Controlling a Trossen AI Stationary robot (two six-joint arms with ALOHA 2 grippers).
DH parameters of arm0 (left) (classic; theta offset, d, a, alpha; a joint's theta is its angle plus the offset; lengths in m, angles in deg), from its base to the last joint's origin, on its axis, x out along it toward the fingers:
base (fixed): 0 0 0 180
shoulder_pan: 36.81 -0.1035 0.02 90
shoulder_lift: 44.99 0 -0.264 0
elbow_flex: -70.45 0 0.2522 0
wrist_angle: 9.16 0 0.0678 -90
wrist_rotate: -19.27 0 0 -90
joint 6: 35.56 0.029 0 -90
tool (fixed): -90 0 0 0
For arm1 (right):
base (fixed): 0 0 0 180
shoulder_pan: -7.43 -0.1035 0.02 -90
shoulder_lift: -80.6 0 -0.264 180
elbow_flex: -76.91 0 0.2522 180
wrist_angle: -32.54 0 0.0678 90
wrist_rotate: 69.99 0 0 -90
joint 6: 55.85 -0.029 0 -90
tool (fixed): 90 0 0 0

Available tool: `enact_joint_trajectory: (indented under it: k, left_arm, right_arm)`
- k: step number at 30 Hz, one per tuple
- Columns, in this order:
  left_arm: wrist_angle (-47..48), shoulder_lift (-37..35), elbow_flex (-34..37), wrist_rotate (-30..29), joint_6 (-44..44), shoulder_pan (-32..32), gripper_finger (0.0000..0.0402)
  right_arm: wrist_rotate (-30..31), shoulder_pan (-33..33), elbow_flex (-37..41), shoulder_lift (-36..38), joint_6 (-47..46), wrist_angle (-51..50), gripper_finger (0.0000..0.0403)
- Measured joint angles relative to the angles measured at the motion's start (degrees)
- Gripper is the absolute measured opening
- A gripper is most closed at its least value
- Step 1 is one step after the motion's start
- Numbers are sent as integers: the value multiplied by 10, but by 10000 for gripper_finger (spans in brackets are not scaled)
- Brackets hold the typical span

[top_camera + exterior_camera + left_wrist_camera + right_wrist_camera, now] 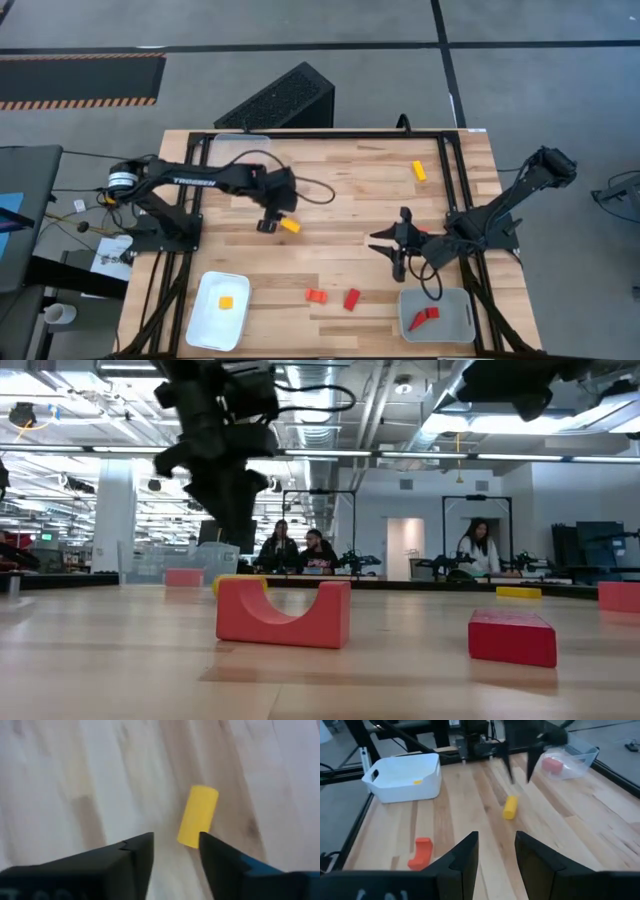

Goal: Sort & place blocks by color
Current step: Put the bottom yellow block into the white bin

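Mostly the middle of the table (340, 190) is bare wood, with open room between the two arms and along the far edge. Nearer the left side, the left pincer (268, 222) hangs over the boards with its fingers apart, and a yellow cylinder (290, 226) lies on the wood just beside its tips, touching neither finger (210, 847) in the left wrist view. Over on the right half, the right pincer (399, 252) hangs high around mid-table with its fingers apart, holding nothing. Five blocks lie loose on the wood: the yellow cylinder, a yellow bar (419, 170) alone toward the far right corner, a red block partly hidden under the right arm, and two red blocks near the front edge, an arched one (316, 296) and a slanted one (351, 299), close together but apart, between the two front trays. A white tray (205, 320) at the front left holds one yellow block (226, 302); the grey tray (462, 325) at the front right holds two red pieces (424, 317). A clear tray (240, 142) sits at the far left edge, under the left arm's reach, with a red block (552, 764) inside as the right wrist view shows
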Motion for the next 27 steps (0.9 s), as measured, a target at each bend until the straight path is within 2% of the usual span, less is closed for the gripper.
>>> enact_joint_trajectory:
  k: [9,12,15,18,21,23,27]
  left_arm:
    - [-9,50,17,-52,-16,77,307]
    - [5,78,17,-54,-49,100,333]
    - [-2,101,17,-66,-63,117,338]
    - [-11,125,16,-48,-79,116,322]
    - [-10,142,14,-31,-88,107,281]
    - [-10,148,13,-31,-90,104,238]
    - [-17,151,11,-32,-103,102,122]
  right_arm:
    - [0,30,0,0,2,-1,152]
    - [0,32,0,0,2,-1,152]
    - [0,32,0,0,2,-1,152]
    - [0,32,0,0,2,-3,152]
    - [-1,32,0,0,2,-2,152]
    - [0,31,0,0,2,-1,152]
    - [-1,31,0,0,2,-1,152]
